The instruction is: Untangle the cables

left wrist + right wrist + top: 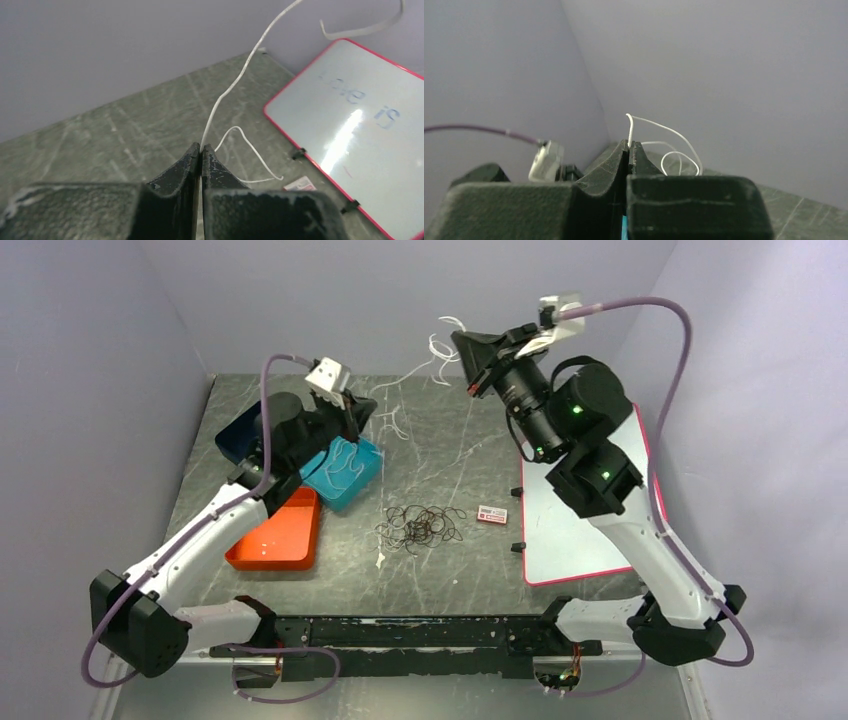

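Note:
A tangle of thin dark cables [420, 527] lies on the table's middle. A thin white cable [412, 371] hangs in the air between my two grippers. My left gripper [358, 410] is shut on one end of it, above the teal bin [368, 478]. In the left wrist view the jaws [201, 148] pinch the white cable [235, 85], which runs up and to the right. My right gripper [466, 368] is raised at the back and shut on the other end. In the right wrist view the jaws [629, 144] pinch the cable's curly end [664, 131].
More white cables [343, 462] lie in the teal bin. An orange tray [275, 538] and a dark blue bin [238, 435] sit to the left. A red-edged whiteboard [565, 535] lies to the right, with a small red-and-white card [492, 514] beside it.

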`<move>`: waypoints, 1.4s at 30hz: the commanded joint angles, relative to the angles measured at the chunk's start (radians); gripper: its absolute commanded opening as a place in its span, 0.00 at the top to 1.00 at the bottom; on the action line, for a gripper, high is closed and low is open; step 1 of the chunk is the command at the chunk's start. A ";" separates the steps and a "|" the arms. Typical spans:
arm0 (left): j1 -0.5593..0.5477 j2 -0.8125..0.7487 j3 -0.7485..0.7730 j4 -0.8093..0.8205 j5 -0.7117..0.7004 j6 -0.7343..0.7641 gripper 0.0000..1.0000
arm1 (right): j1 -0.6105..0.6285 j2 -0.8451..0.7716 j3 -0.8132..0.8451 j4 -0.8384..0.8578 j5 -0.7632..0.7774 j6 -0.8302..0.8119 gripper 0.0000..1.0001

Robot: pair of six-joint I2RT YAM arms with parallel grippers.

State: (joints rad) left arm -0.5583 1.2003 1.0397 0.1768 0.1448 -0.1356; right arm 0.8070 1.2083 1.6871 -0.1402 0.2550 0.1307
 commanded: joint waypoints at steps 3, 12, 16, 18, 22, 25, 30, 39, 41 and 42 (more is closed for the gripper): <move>0.125 -0.013 0.076 -0.221 -0.111 -0.012 0.93 | 0.001 0.081 -0.049 0.025 -0.109 0.075 1.00; 0.292 0.021 -0.007 -0.234 -0.132 -0.074 0.93 | -0.054 0.277 -0.061 0.139 -0.311 0.160 1.00; 0.367 0.074 -0.064 -0.161 -0.058 -0.123 0.93 | -0.076 0.365 -0.064 0.196 -0.385 0.197 1.00; 0.380 0.115 -0.076 -0.129 -0.042 -0.126 0.93 | -0.080 0.391 -0.090 0.239 -0.394 0.214 1.00; 0.393 0.205 -0.061 -0.112 -0.051 -0.145 0.93 | -0.083 0.446 -0.104 0.277 -0.435 0.232 1.00; 0.396 0.271 -0.029 -0.112 -0.043 -0.174 0.93 | -0.082 0.475 -0.126 0.309 -0.457 0.239 1.00; 0.397 0.317 -0.025 -0.127 -0.076 -0.188 0.93 | -0.087 0.529 -0.137 0.326 -0.504 0.240 1.00; 0.401 0.304 -0.077 -0.184 -0.091 -0.222 0.74 | -0.103 0.651 -0.074 0.301 -0.578 0.249 1.00; 0.409 0.295 -0.082 -0.198 -0.095 -0.249 0.66 | -0.106 0.675 -0.059 0.291 -0.595 0.251 1.00; 0.413 0.291 -0.082 -0.206 -0.095 -0.258 0.63 | -0.107 0.686 -0.051 0.287 -0.601 0.251 1.00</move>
State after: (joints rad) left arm -0.1646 1.5223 0.9730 0.0021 0.0696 -0.3466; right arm 0.7094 1.8637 1.5826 0.1474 -0.2951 0.3729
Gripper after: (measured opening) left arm 0.323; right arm 0.016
